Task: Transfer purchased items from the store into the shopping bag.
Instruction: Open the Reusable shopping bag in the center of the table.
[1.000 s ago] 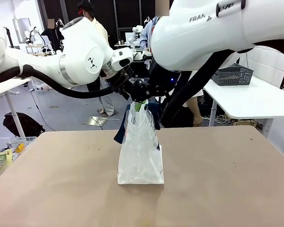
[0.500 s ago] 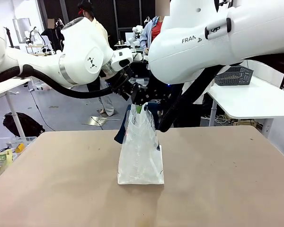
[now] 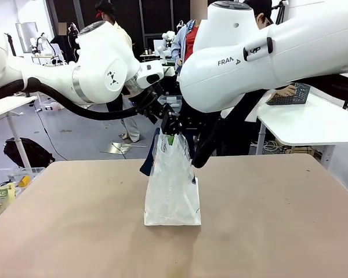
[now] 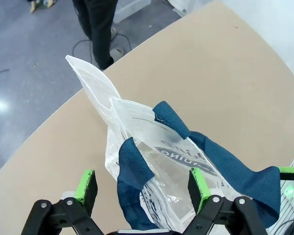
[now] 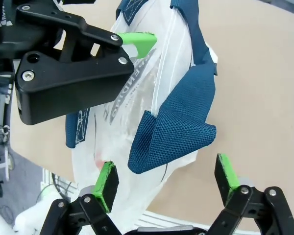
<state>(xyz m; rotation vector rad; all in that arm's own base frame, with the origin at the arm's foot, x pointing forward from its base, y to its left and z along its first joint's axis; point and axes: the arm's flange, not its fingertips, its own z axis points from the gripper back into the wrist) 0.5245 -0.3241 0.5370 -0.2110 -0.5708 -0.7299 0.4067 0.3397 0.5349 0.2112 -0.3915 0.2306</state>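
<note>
The shopping bag [image 3: 171, 191] stands upright midway between the table's [image 3: 278, 220] side edges, contents unclear. The left gripper [image 4: 143, 186] and right gripper [image 5: 167, 182] straddle its navy handles [image 5: 174, 132], jaws wide.

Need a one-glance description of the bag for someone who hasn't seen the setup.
On the tan table, dead centre, the bag stands upright beneath the left gripper and right gripper, both open. It is frosted see-through plastic with navy handles, unlike the dark lattice basket on the white table behind.

You're in a robotics lab: white robot arms [image 3: 98, 63] over a tan table [image 3: 267, 220], white side tables [image 3: 313, 124], bare grey floor [image 3: 75, 136] with trailing cables [image 3: 49, 139], people [image 3: 127, 116] standing behind.
</note>
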